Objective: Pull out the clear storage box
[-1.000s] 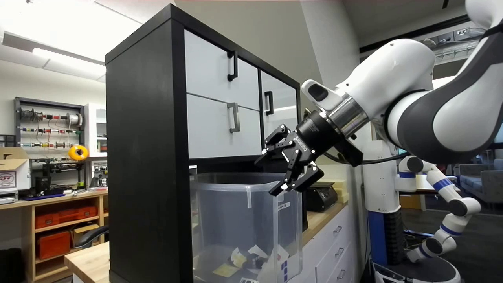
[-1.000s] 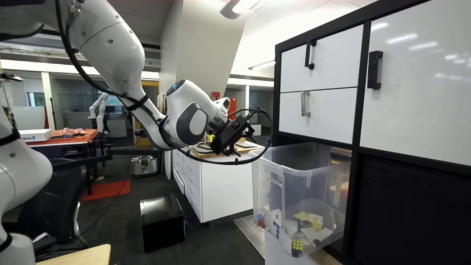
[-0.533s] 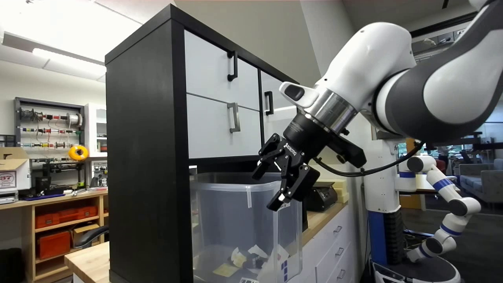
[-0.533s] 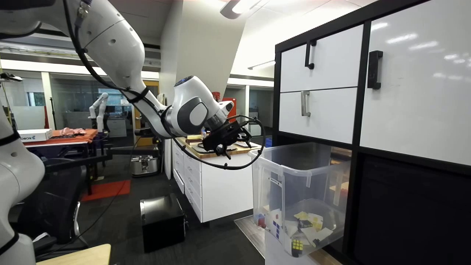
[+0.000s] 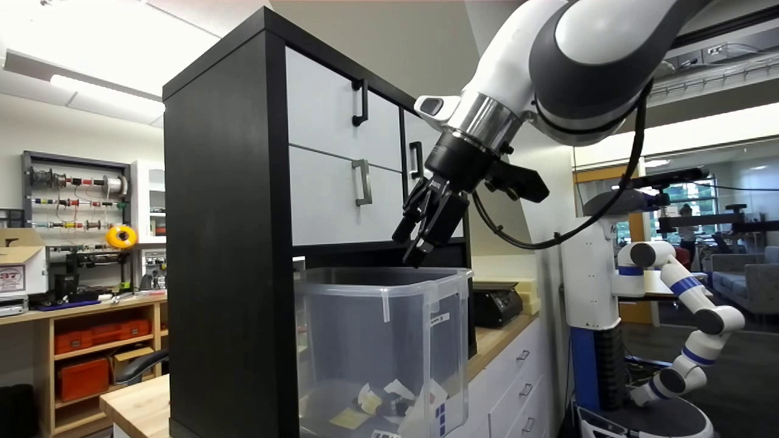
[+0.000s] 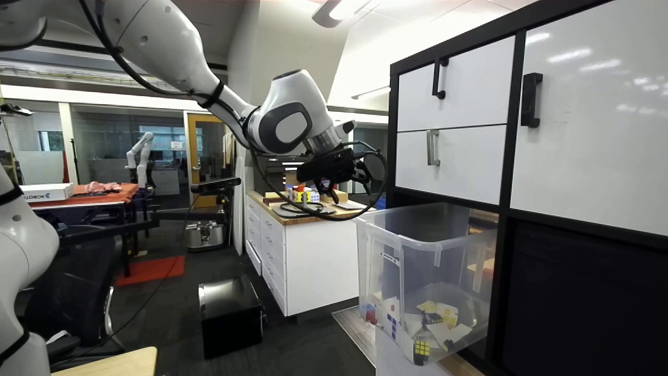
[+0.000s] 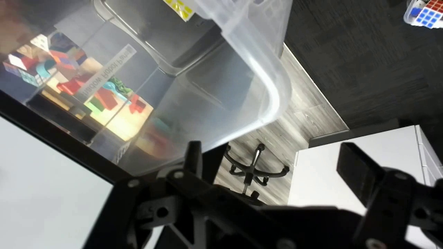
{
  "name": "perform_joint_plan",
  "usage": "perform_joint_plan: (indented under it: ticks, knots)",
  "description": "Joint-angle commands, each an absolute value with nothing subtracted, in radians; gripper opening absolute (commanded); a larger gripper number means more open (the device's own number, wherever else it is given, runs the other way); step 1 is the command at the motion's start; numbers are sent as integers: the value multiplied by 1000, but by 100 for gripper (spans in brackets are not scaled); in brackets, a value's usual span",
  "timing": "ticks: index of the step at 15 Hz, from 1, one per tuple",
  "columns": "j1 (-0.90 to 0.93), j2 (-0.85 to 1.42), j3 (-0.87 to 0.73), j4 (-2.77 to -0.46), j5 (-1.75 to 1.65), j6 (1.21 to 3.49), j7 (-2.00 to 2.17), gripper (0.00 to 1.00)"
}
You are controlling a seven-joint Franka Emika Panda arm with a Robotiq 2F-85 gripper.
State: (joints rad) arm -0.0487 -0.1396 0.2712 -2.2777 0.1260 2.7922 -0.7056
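Observation:
The clear storage box (image 5: pixel 365 334) sits in the lower opening of the black cabinet and sticks partly out of it, shown in both exterior views (image 6: pixel 399 237). White and yellow items show through its walls. In the wrist view its pale rim (image 7: pixel 271 83) curves across the upper middle. My gripper (image 5: pixel 406 248) is open, tilted downward, a little above the rim near the box's outer end. It shows left of and above the rim in an exterior view (image 6: pixel 350 196). In the wrist view the fingers (image 7: pixel 275 162) are wide apart with nothing between them. I see no contact with the box.
The black cabinet (image 5: pixel 219 231) has white fronts (image 5: pixel 341 194) with protruding handles right above the box. A white drawer unit (image 6: pixel 321 261) with a cluttered wooden top stands beside the box. A cable (image 6: pixel 355 214) loops off my wrist. A chair base (image 7: pixel 247 171) shows below.
My gripper first dips toward the box, then rises above the rim and moves toward the cabinet in an exterior view. It has also turned, its fingers pointing more downward. The box has not moved.

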Motion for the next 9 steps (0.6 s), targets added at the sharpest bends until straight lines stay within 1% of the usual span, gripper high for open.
perform_joint_plan:
  ticks: [1,5,9]
  knots:
    - [-15,-154,157,-2205,40,2614,-575,100]
    - [-12,-133,92,-2132,-33,2464,-449,100]
    - [-8,-119,63,-2084,-36,2357,-384,100]
